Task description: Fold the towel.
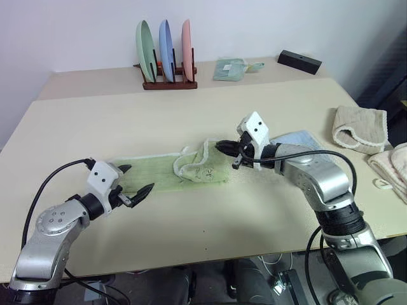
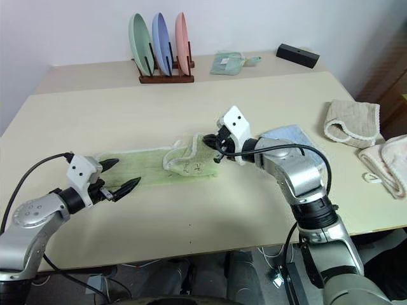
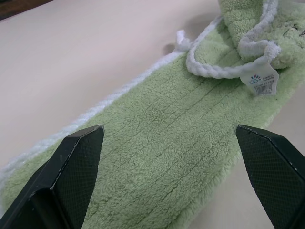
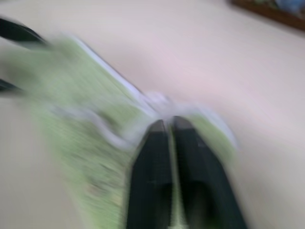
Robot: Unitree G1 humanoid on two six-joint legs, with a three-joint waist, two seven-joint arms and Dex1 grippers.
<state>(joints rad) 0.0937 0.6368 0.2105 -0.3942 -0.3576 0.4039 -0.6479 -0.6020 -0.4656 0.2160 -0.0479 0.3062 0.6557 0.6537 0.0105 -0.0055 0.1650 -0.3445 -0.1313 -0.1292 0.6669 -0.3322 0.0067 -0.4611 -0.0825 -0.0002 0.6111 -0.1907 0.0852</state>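
The light-green towel [image 1: 159, 171] lies stretched out across the middle of the table, its white trim [image 3: 209, 71] curling where the right end is bunched and folded back over itself. My right gripper [image 1: 222, 147] is at that raised right end, its fingers [image 4: 188, 157] pressed together on the towel's white-trimmed edge. My left gripper [image 1: 141, 178] hovers at the towel's left end with its two black fingers [image 3: 78, 162] spread wide and nothing between them; the flat green cloth lies just ahead of it.
At the back stands a wooden rack [image 1: 168, 82] with three upright plates, a small green packet [image 1: 229, 68] and a black box [image 1: 299, 60]. A light-blue folded towel [image 1: 302, 136] lies under my right arm. Beige towels [image 1: 359, 127] sit at the table's right edge.
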